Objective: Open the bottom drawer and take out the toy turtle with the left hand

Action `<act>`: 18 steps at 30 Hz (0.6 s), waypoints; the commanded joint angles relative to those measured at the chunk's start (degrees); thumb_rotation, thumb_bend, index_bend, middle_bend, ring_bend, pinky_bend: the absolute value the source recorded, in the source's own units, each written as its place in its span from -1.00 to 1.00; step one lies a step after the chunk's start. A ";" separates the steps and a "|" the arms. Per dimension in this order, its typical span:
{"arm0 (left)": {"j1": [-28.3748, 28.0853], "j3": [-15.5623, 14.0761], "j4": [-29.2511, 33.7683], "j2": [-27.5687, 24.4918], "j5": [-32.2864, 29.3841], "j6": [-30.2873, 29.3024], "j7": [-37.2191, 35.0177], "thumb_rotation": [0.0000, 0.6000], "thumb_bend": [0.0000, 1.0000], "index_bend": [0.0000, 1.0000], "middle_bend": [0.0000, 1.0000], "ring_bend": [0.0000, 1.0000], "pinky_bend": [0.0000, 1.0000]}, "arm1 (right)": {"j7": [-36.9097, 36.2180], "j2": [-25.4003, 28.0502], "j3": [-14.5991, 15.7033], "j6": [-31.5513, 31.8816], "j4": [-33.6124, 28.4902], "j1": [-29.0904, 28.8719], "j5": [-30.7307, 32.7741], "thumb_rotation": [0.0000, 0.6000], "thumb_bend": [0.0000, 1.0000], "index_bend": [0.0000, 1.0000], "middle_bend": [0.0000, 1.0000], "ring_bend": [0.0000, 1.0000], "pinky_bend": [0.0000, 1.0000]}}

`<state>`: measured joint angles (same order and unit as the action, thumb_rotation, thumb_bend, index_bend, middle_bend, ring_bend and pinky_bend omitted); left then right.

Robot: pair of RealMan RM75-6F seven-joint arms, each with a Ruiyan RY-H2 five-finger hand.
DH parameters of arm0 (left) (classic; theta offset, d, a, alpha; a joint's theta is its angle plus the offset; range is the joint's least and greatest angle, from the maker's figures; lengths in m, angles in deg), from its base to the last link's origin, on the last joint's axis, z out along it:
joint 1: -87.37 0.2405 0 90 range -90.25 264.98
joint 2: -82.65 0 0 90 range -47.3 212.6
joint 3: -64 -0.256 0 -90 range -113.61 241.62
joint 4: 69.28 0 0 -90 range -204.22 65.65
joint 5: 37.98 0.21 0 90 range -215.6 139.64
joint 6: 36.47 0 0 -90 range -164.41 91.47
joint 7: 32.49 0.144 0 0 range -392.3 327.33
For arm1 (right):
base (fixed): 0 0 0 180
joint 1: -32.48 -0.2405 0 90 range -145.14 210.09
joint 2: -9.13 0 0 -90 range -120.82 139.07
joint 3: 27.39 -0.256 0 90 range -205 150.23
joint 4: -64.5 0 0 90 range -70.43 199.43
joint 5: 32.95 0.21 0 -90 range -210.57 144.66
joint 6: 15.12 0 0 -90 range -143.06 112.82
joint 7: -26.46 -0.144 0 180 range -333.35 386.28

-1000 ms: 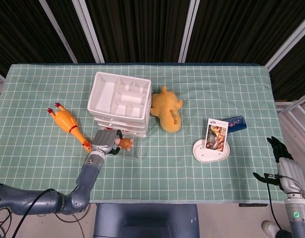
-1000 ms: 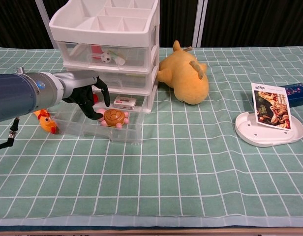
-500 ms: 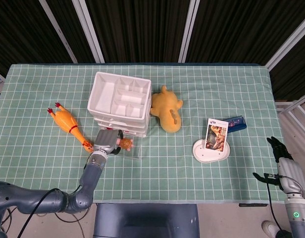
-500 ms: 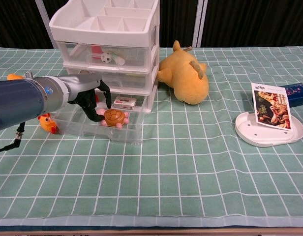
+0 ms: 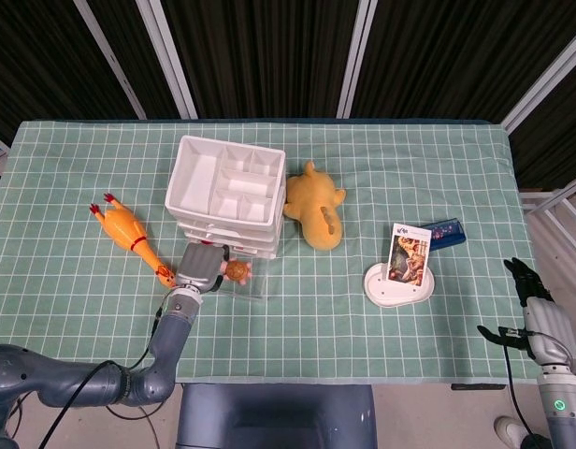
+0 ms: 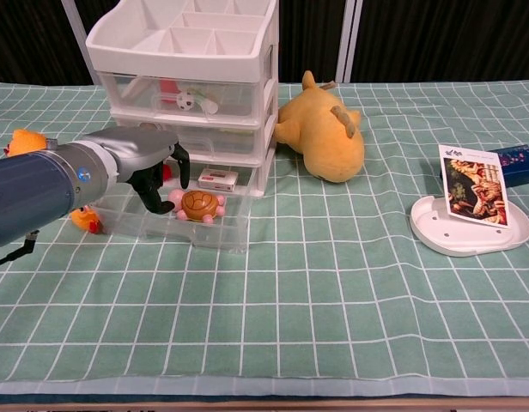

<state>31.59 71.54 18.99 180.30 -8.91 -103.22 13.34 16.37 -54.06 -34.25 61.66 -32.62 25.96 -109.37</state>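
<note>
- bottom drawer [image 6: 183,225] pulled open, lower left of chest view; toy turtle [image 6: 201,205] lies inside
- left hand [image 6: 153,165] in drawer, fingers [image 6: 149,198] curled down just beside turtle, contact unclear
- right hand [image 5: 534,301] at right edge, fingers spread, empty

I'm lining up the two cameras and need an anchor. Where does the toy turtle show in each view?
Head view: toy turtle lies left of centre, in the pulled-out bottom drawer, beside the left robot hand.
Chest view: toy turtle sits left of centre, in the drawer.
Shared landmark: yellow plush, right of the white drawer unit.
</note>
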 commanded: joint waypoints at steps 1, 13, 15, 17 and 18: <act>0.18 -0.09 -0.71 0.50 0.00 -0.07 0.74 1.00 -0.32 -0.21 1.00 1.00 1.00 | -0.03 0.01 -0.01 -0.02 0.01 -0.01 0.02 1.00 -0.83 -1.00 -1.00 -1.00 -0.63; 0.25 1.40 -4.67 3.16 -1.11 1.51 2.43 1.00 -0.32 -0.19 1.00 1.00 1.00 | -0.09 0.05 -0.04 -0.05 -0.07 0.00 0.09 1.00 -0.82 -1.00 -1.00 -1.00 -0.63; 0.22 1.65 -5.14 3.53 -1.11 1.80 2.59 1.00 -0.32 -0.18 1.00 1.00 1.00 | -0.12 0.06 -0.04 -0.09 -0.09 -0.01 0.13 1.00 -0.82 -1.00 -1.00 -1.00 -0.63; 0.18 1.84 -5.81 4.01 -0.84 2.05 2.74 1.00 -0.32 -0.17 1.00 1.00 1.00 | -0.17 0.08 -0.05 -0.15 -0.12 -0.02 0.18 1.00 -0.82 -1.00 -1.00 -1.00 -0.63; 0.17 1.94 -6.04 4.19 -0.77 2.14 2.79 1.00 -0.32 -0.16 1.00 1.00 1.00 | -0.17 0.10 -0.05 -0.18 -0.13 -0.03 0.19 1.00 -0.82 -1.00 -1.00 -1.00 -0.63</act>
<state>31.78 73.38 13.10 184.35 -9.77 -101.18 16.06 16.20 -53.97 -34.30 61.48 -32.74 25.94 -109.18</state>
